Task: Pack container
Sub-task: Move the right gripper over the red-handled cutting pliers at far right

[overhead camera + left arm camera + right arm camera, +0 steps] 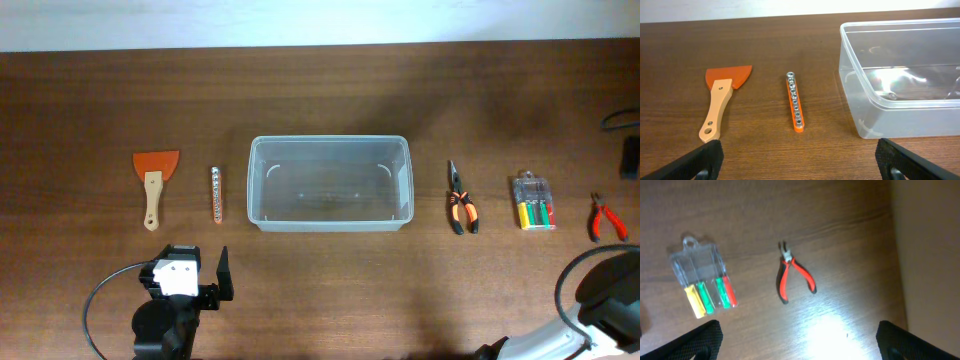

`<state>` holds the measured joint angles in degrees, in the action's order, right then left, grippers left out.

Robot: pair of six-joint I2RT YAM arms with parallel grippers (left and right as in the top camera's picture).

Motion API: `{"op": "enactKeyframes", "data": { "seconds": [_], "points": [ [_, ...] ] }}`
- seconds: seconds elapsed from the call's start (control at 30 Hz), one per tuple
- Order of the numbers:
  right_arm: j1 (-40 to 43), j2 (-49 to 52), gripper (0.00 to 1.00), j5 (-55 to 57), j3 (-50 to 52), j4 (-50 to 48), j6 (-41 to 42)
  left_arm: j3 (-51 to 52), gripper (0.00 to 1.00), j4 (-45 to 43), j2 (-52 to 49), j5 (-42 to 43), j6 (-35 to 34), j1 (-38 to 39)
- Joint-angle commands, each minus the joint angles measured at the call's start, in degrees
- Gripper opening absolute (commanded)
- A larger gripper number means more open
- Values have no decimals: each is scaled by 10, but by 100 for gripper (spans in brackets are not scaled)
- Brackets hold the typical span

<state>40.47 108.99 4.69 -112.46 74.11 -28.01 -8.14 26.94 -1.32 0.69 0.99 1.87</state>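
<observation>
Overhead first: the container [330, 140] sits bang in the middle of the dark wood-grain tabletop [330, 80]. It's a see-through plastic rectangular bin with rounded corners and a lip round the top, and there's nothing in it. Well apart on its left is a scraper [154, 185] with a flat orange blade and a pale wooden handle. Between those two lies a skinny orange socket rail [216, 194] studded with little metal rings. Right of the bin you get orange-handled pliers [460, 200], then a small clear case [533, 203] of coloured screwdrivers, then red pliers [603, 217] furthest out.

Left wrist: the left claw [799, 160] is spread wide, black fingertips poking in at both bottom corners, gripping nothing. The scraper and rail lie ahead. The bin's glossy corner is at the right, with light glaring off its floor.

Right wrist: the right claw [799, 340] is spread wide too, and empty. Ahead is the case, with one yellow, two green and one red handle inside. Just beside it are the red pliers, handles slightly splayed, with a glare patch on the wood nearby.
</observation>
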Motion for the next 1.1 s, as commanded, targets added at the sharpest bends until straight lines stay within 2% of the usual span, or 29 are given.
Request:
{"op": "enactKeyframes", "data": {
  "seconds": [0.0, 0.33, 0.67, 1.07],
  "points": [
    [3, 24, 99, -28, -9, 27, -61, 4, 99, -2, 4, 6, -2, 3],
    [16, 54, 98, -43, -8, 30, -90, 4, 99, -2, 4, 6, -2, 3],
    [24, 79, 98, -52, -4, 24, -85, 4, 99, -2, 4, 6, -2, 3],
    [24, 114, 98, -62, 56, -2, -112, 4, 99, -2, 4, 6, -2, 3]
  ]
}}
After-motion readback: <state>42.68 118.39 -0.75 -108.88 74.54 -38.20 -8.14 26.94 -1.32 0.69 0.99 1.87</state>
